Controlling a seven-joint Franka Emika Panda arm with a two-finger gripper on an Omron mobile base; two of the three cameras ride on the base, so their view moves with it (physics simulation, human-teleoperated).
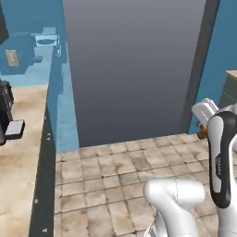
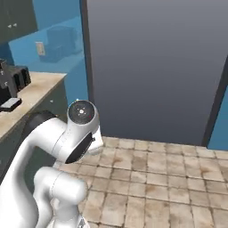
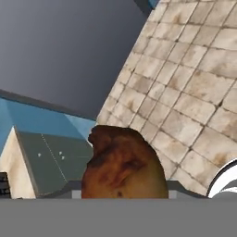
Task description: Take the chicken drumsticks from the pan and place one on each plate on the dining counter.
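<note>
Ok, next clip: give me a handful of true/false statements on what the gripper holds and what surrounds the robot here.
1. A browned chicken drumstick sits between the fingers of the gripper in the hand view. True.
2. The floor under the arm is tiled in beige-brown squares. True.
3. The drumstick rests on a white plate. False: it is up in the grip, with tiled floor and a grey panel behind it, and no plate under it.
4. A beige worktop lies at the left of the left base view. True.
5. The big surface ahead of the robot is bright red. False: it is plain dark grey, with blue wall beside it.
</note>
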